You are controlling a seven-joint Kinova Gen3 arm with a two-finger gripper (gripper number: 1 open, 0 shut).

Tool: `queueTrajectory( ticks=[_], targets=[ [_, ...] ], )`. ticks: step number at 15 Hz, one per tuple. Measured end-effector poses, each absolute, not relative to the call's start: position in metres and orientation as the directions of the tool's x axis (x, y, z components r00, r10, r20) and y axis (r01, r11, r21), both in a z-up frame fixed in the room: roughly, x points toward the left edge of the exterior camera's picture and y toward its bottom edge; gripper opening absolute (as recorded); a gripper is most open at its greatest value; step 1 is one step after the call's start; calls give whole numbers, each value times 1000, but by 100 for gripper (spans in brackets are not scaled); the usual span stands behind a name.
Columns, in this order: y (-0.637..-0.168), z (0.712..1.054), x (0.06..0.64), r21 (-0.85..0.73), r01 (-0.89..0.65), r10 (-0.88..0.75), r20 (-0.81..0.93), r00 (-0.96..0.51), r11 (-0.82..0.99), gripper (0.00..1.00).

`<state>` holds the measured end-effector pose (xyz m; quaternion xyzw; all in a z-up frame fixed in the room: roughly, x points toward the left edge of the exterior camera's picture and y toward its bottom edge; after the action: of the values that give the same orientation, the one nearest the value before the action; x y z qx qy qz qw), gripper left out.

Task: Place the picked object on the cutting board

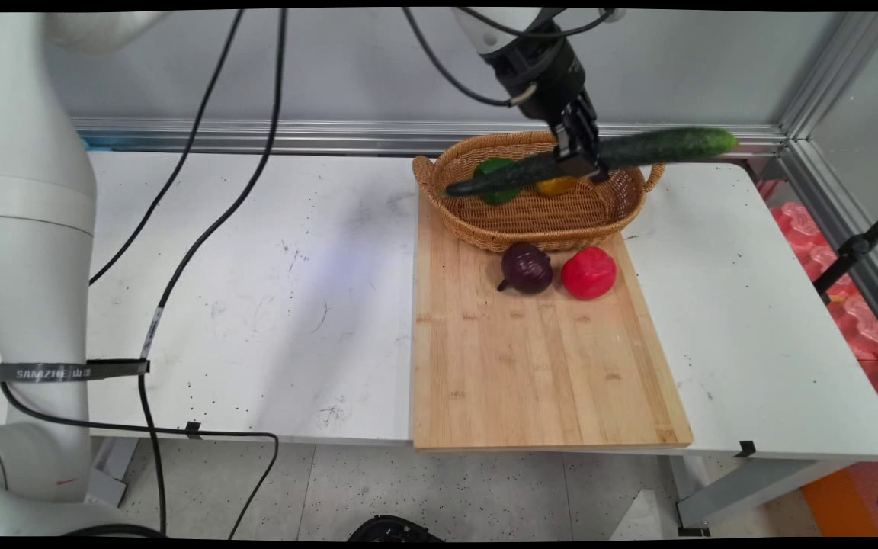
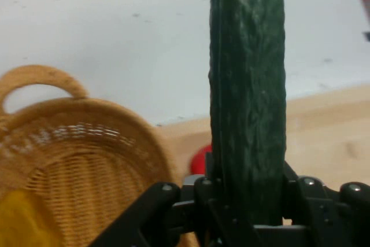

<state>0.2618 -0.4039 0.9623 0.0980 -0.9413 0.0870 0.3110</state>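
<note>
The gripper (image 1: 582, 156) pinches a cucumber (image 1: 660, 146) mid-length, above the basket (image 1: 485, 229); an onion (image 1: 527, 268) and red pepper (image 1: 588, 272) lie nearer the camera.

A wicker basket (image 1: 538, 217) sits at the far end of a wooden cutting board (image 1: 538, 358) on a white table (image 1: 256, 305). Inside the basket lie a green pepper (image 1: 494, 169) and a yellow pepper (image 1: 557, 185). Just in front of the basket, on the board, rest a purple onion (image 1: 527, 268) and a red pepper (image 1: 588, 272).
</note>
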Motion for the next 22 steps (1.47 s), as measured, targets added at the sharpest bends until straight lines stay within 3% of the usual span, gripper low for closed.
queueTrajectory(
  ticks=[10,22],
  targets=[
    [-298,949,251,-60,-139,-89,515,-853,989,0],
    [-250,879,202,-63,-106,-71,410,-909,992,0]
  ],
)
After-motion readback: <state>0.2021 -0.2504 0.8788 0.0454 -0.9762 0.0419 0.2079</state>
